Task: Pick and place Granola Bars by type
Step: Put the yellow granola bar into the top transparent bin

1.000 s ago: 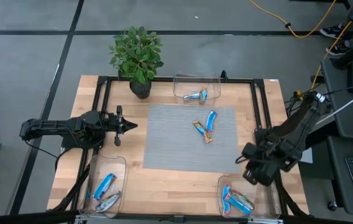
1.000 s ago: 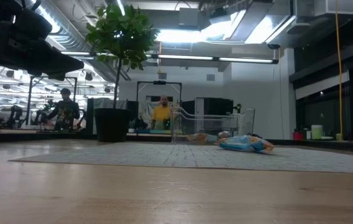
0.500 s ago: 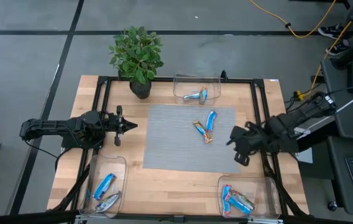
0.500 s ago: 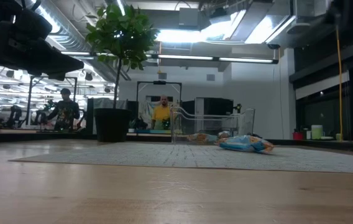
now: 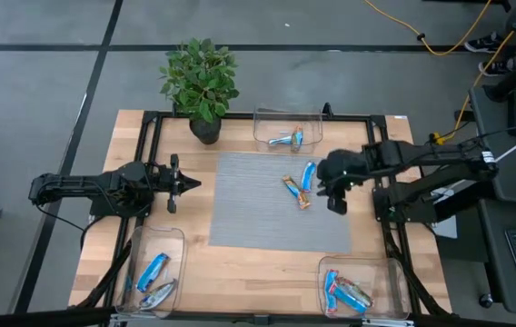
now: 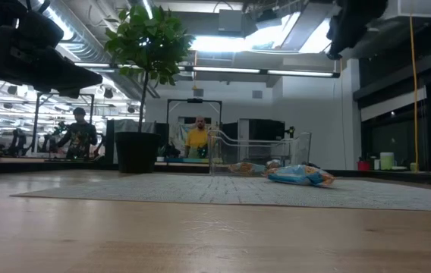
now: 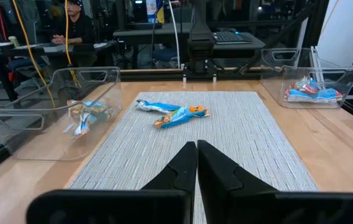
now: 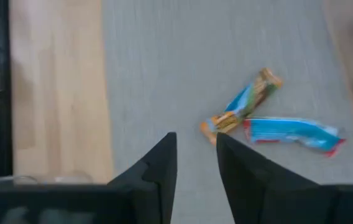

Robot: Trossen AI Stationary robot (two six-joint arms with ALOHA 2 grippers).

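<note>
Your right gripper [image 5: 335,184] hangs above the right edge of the grey mat [image 5: 249,213], just beside the two granola bars left there; its fingers [image 8: 158,167] stand a narrow gap apart and hold nothing. Those two bars touch at one end near the mat's centre: a blue bar [image 5: 308,174] and an orange-and-blue bar [image 5: 294,191], seen from the right wrist as the blue bar [image 8: 291,132] lying next to the orange-and-blue one [image 8: 243,106].

Your left gripper [image 5: 185,183] waits level over the table's left side, at the mat's left edge, its fingers [image 7: 183,171] pressed together on nothing and pointed toward the pair of bars.

The other bars already lie in three clear bins. The far bin [image 5: 262,123], beside the potted plant [image 5: 200,82], holds an orange-brown and a blue bar [image 5: 288,139]. The near-left bin [image 5: 174,238] holds a blue and a silver bar [image 5: 153,277]. The near-right bin [image 5: 390,272] holds several bars [image 5: 344,292] in blue, with some red showing.

Beyond the table, people [image 6: 197,139] sit in the room behind.
</note>
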